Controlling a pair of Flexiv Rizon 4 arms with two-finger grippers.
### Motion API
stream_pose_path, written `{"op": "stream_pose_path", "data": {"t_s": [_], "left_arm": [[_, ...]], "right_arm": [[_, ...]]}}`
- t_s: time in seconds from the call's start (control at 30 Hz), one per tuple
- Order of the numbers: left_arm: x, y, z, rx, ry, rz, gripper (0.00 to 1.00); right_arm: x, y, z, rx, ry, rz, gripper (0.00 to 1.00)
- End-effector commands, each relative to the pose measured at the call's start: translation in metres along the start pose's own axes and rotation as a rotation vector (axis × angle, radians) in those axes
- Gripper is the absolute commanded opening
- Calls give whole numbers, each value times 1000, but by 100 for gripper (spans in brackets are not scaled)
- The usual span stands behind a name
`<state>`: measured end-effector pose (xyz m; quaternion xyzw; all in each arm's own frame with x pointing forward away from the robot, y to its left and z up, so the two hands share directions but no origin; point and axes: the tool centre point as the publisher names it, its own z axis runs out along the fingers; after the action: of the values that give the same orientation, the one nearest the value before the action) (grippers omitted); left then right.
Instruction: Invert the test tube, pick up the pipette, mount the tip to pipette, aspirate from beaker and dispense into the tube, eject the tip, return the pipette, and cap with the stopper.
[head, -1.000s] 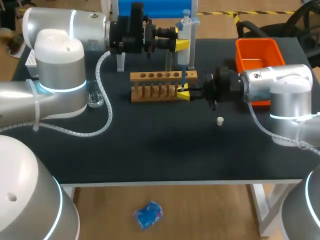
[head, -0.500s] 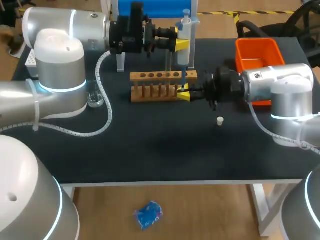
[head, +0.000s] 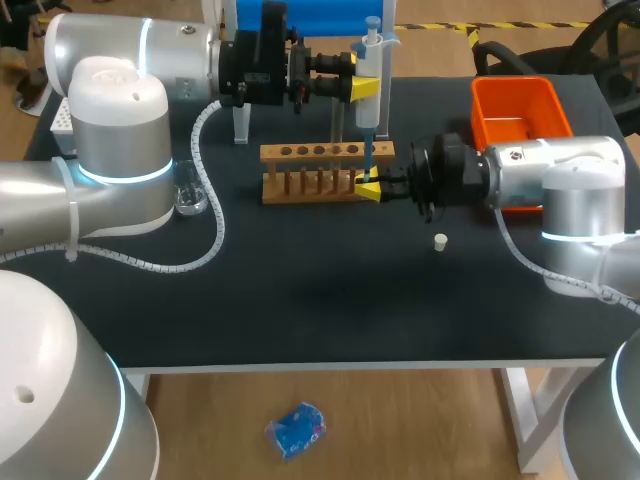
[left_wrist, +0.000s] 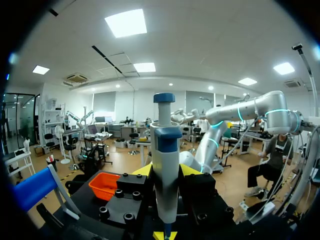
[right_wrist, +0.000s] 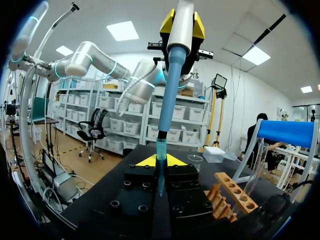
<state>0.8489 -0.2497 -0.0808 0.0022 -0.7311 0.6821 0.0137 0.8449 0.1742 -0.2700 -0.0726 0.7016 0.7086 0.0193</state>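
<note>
My left gripper is shut on the white pipette, holding it upright above the right end of the wooden rack. In the left wrist view the pipette stands between the yellow fingers. Its blue lower end points down into the clear pipette tip. My right gripper is shut on that tip. From above, the right gripper is at the rack's right end, directly under the pipette. A small white stopper lies on the mat in front of the right arm. The glass beaker stands by the left arm.
An orange bin sits at the back right, behind the right arm. A blue pipette stand rises behind the rack. A white tip box is at the far left edge. The dark mat toward the front carries nothing else.
Almost nothing differs. The right arm's body has shifted very slightly, and both grippers keep their hold in the same place.
</note>
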Motion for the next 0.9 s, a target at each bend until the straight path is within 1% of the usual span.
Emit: {"op": "stream_pose_path", "data": {"t_s": [0.03,0.37,0.9], "left_arm": [[1,2,0,0,-2,1,0],[1,2,0,0,-2,1,0],[1,2,0,0,-2,1,0]], "right_arm": [[-1,0,-1,-16,0,2,0],[-1,2,0,-15,9,9,0],[3,3,1,6,24,94,0]]}}
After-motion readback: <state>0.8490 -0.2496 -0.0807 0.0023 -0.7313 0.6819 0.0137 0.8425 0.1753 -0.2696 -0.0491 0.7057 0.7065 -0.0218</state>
